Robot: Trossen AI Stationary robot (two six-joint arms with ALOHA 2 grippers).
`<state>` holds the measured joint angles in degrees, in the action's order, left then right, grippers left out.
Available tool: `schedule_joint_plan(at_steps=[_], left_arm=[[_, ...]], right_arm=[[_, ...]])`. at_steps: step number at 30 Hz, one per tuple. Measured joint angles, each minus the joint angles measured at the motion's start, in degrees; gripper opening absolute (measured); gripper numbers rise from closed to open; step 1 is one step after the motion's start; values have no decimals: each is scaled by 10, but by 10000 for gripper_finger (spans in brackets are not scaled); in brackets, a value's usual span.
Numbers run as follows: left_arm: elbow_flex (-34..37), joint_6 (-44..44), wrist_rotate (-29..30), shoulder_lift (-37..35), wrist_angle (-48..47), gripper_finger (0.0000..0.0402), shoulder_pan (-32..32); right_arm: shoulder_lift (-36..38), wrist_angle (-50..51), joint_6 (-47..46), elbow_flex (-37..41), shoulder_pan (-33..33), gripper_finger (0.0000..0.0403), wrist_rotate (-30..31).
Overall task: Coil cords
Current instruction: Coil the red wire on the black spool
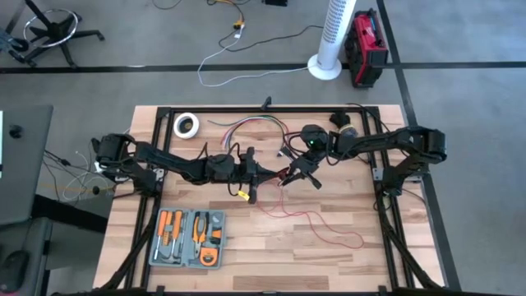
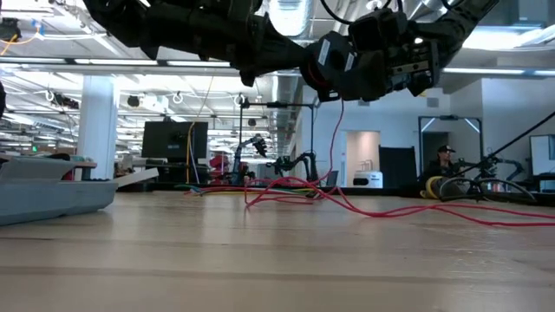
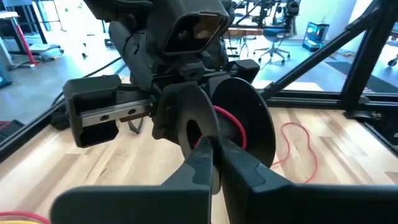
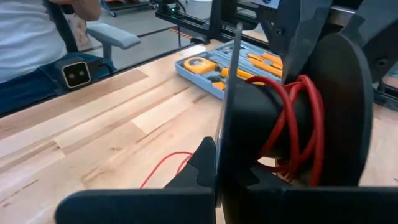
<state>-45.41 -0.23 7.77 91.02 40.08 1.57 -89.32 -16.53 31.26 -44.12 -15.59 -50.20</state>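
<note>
**Winding the red wire onto the spool**

Both grippers meet over the middle of my table, lifted off the wood. My right gripper [image 4: 217,171] has its dark fingers pinched tight on the thin edge of a round black plastic spool [image 4: 339,106]. My left gripper [image 3: 214,162] is pinched shut on the edge of that same spool from the other side. I think I hold it from two sides so it stays steady while the wire goes round it.

Some turns of the long, very thin red wire [image 4: 298,124] sit wrapped on the spool's middle. From there the wire hangs down to the table, and a lot more of it lies loose in big loops on the pale wooden table [image 1: 271,255], on the side near the right arm. So I think the job is only partly done.

Nearer the front edge sits a grey tray of orange-handled tools [image 1: 187,238], well apart from the loops, so the wire should not snag on it. Farther back lies a roll of white tape [image 1: 186,125], near the left arm. A bundle of coloured wires [image 1: 251,125] lies at the far side too.
</note>
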Motion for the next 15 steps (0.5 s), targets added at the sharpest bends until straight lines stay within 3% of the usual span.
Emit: schedule_joint_plan(at_steps=[7,12,15], left_arm=[[0,26,141,0,-18,0,22],[-1,28,171,1,-18,1,25],[-1,22,196,1,-19,1,27]], right_arm=[[15,18,-122,0,-8,56,113],[39,42,-143,-1,-9,74,135],[60,57,-151,-1,-9,85,186]])
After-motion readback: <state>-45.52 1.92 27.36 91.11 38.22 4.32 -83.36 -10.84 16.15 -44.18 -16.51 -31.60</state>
